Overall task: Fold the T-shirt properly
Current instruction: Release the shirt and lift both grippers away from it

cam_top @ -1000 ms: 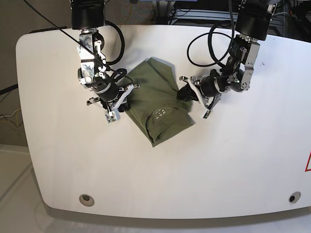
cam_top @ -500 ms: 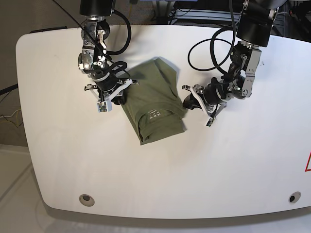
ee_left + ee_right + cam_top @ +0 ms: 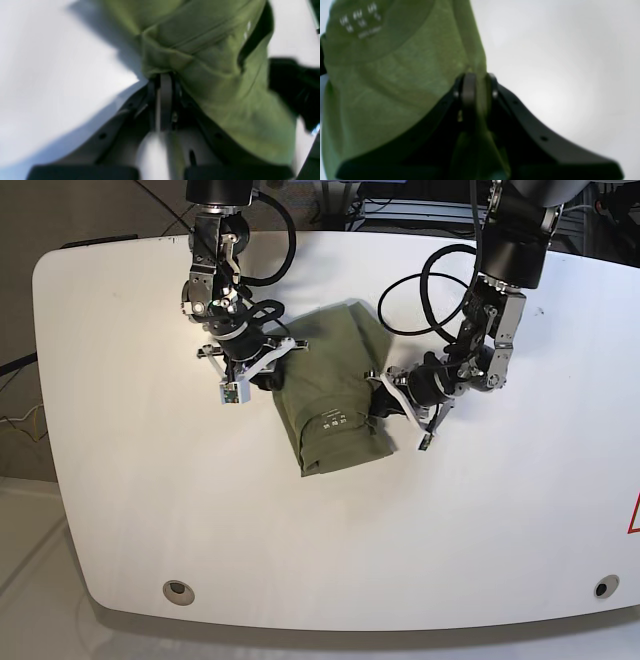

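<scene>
Evidently each pincer pinches an opposite edge of the T-shirt (image 3: 335, 395), left pincer (image 3: 385, 395) and right pincer (image 3: 262, 370) both pressed together on cloth, so the folded bundle, lying mid-surface (image 3: 480, 520) label-up, can be moved or straightened without coming undone.

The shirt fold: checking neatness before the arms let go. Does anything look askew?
Yes. The shirt lies skewed on the table, not square to its edge. Fabric bunches where the left tool pinches it, and the right tool grips the opposite edge.
</scene>
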`<action>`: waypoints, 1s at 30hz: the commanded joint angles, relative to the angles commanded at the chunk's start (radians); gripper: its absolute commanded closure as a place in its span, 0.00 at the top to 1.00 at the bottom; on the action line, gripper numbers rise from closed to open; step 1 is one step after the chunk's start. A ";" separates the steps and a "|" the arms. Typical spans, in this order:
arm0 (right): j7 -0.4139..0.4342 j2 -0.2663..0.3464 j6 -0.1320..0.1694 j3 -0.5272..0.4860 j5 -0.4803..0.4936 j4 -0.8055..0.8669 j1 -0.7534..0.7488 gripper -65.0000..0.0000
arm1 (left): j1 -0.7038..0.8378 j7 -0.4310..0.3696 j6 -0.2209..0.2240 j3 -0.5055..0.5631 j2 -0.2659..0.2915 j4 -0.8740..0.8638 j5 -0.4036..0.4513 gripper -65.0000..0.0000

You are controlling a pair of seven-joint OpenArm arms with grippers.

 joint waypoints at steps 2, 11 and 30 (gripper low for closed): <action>0.000 0.000 0.000 0.000 0.011 -0.002 -0.003 0.12 | -0.002 -0.006 -0.002 0.000 0.003 -0.003 0.000 0.01; 0.000 0.000 -0.003 0.000 0.184 -0.002 -0.006 0.12 | -0.020 -0.006 -0.002 0.002 0.002 0.002 0.000 0.01; 0.008 0.000 -0.117 0.003 0.351 -0.100 0.002 0.00 | -0.069 -0.006 -0.002 -0.003 -0.087 0.005 0.000 0.01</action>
